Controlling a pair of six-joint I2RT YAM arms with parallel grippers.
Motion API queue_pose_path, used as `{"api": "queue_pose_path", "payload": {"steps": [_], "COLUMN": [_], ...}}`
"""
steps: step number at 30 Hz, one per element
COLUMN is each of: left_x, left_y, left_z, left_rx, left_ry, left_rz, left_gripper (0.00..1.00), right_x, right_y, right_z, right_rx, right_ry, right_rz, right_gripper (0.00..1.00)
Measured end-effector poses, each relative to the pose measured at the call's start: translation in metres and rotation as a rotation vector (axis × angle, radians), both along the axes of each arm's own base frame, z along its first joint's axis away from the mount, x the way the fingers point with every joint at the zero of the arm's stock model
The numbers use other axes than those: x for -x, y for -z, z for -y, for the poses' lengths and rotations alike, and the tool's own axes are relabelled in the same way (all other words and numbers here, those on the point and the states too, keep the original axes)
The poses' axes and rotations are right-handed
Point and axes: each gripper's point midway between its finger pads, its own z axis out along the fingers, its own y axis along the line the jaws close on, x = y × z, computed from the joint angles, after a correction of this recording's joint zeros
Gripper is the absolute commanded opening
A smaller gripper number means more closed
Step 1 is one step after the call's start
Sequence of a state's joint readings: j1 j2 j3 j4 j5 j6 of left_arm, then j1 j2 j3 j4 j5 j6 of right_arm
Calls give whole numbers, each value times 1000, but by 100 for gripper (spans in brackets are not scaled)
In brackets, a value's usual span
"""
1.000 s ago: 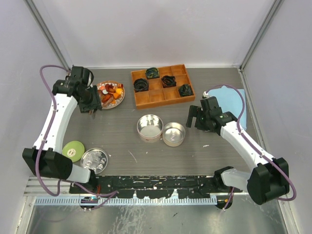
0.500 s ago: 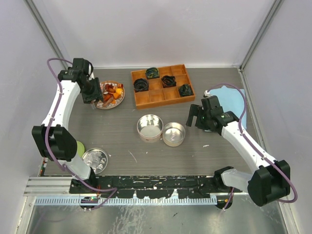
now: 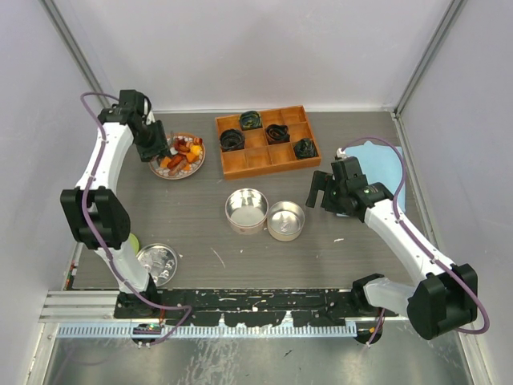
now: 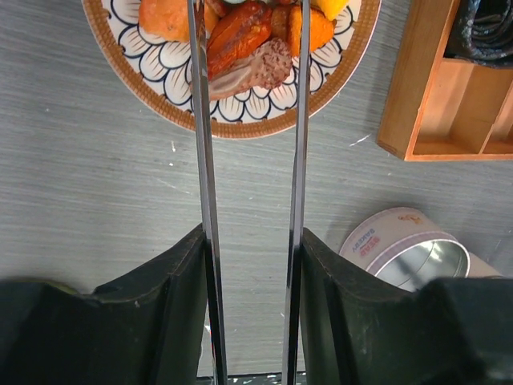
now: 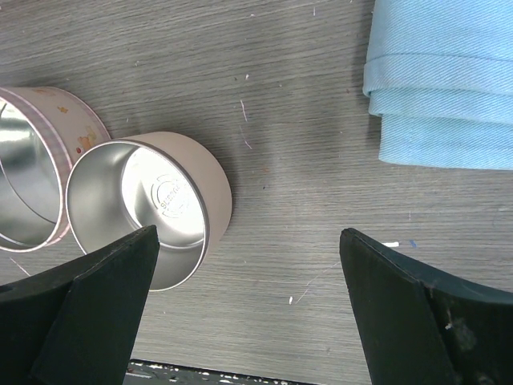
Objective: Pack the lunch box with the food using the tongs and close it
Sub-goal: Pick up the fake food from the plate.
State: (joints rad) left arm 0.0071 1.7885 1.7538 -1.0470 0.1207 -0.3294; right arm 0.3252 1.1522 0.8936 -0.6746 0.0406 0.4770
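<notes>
Overhead, the fixed camera shows the left gripper (image 3: 157,146) at the far-left of the table, reaching over the far-left edge of the patterned plate (image 3: 193,168) that carries the food (image 3: 180,151). The larger tin (image 3: 246,210) and smaller tin (image 3: 285,220) sit touching at mid-table, both open and bare inside. A silver lid (image 3: 156,263) lies well apart at the near-left. The right gripper (image 3: 324,192) hangs just right of the smaller tin, with the wooden tray (image 3: 256,158) of dark coils behind it and a folded blue cloth (image 3: 381,164) to its right.

Left wrist view: the jaws are clamped on the tongs (image 4: 202,144), one finger pressing each arm from outside. The arms run roughly parallel with a gap between them. Their ends are cut off by the top edge, and red and orange chunks lie between the two arms. In my judgement this hold keeps the tongs sprung apart enough to straddle a piece, so a further squeeze would pinch it.

Right wrist view: the jaws are spread wide and carry nothing. The smaller tin lies under the left finger. In my judgement this arm waits beside the tins, ready to steady them or to handle the lid.

Finding: no food is packed, and the box is not closed.
</notes>
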Motion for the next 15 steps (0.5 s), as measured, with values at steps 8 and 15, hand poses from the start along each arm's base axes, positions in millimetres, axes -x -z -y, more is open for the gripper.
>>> {"api": "queue_pose_path", "payload": {"steps": [8,15], "left_x": [-13,-19], "left_y": [12,19], "left_z": [1,4], "left_rx": [4,18], "left_ry": [5,21], "left_rz": [-24,-36], "left_gripper": [43,43], "right_x": [0,0], "right_y": [0,0], "right_z": [0,0], "right_rx": [0,1], "right_ry": [0,0], "right_rz": [0,-1], "right_gripper": [100,100]}}
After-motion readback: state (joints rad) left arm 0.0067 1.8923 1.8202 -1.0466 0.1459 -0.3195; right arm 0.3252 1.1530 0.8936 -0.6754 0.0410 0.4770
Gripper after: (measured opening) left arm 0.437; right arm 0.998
